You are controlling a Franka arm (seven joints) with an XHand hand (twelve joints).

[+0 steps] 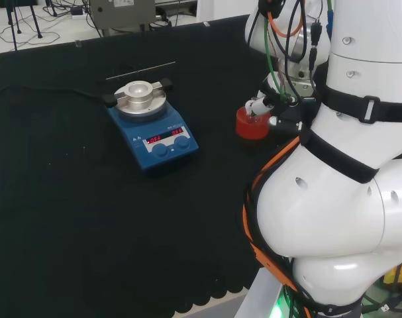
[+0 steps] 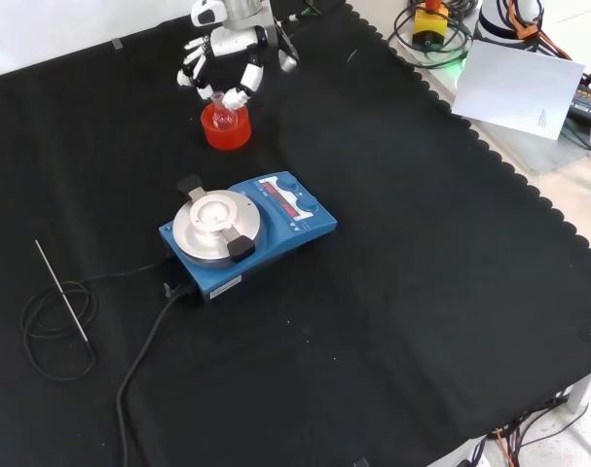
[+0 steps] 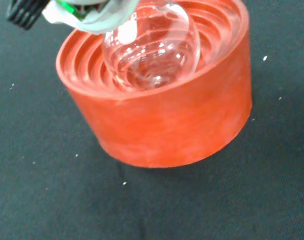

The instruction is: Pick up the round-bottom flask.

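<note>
A clear round-bottom flask [image 3: 152, 50] sits with its bulb in a red ribbed ring stand [image 3: 167, 125]. In the front view the stand [image 2: 227, 132] is near the cloth's far edge, and the flask's neck [image 2: 218, 101] points up from it. The hand [image 2: 231, 47] hangs just above, fingers spread and bent downward on either side of the neck, one tip close beside it and the others apart from it. In the head view the stand [image 1: 251, 126] lies left of the arm's white links, with a fingertip [image 1: 257, 106] right over it. A blurred white finger [image 3: 86, 15] shows by the neck in the wrist view.
A blue hotplate stirrer [image 2: 280, 219] with a round metal top [image 2: 212, 226] stands nearer the front view's camera than the stand; its cable runs toward the cloth's front edge. A thin metal probe [image 2: 61, 292] with coiled wire lies at the left. White paper [image 2: 519, 86] lies off the cloth.
</note>
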